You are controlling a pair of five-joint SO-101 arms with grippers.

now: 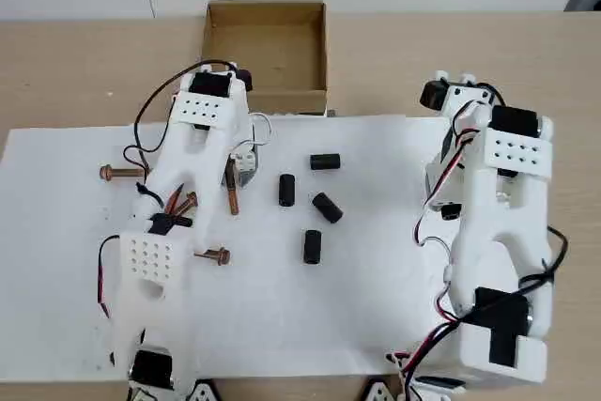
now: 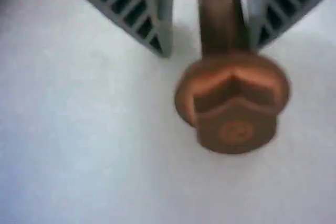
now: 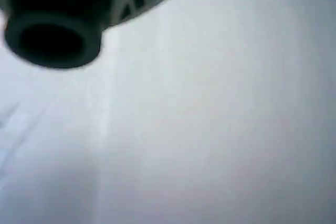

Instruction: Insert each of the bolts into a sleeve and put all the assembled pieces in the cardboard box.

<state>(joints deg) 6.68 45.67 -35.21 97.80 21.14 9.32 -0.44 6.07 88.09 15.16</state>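
Copper-brown is the colour of the bolt [image 2: 231, 103] that the left gripper [image 2: 210, 45] has come to pick up. The bolt lies flat on the white paper [image 1: 282, 316], near the middle of the table and just in front of the cardboard box [image 1: 208, 39]. The grey fingers [image 2: 147, 14] stand apart, one on each side of the bolt's thin part. One finger touches it and the other has a little gap, so I think the bolt is not squeezed yet. To do this step well, the fingers should close slowly on the thin part, not on the fat head. The bolt should sit straight between them, so it does not roll away or tip. A good grab leaves the thin end poking out free, because that end has to go into a sleeve. After that the lift should be gentle. In the high view the left arm stretches far out from its base at the near edge, and its gripper points down at the paper. It reaches over some loose bolts [image 1: 214, 255]. The right arm is folded up tall on its own side, with the right gripper [image 1: 449, 202] low by the edge of the paper. A black sleeve [image 3: 52, 40] sits right at that gripper with its round hole showing, but I cannot tell if it is being held. Loose sleeves [image 1: 286, 190] lie between the two arms.
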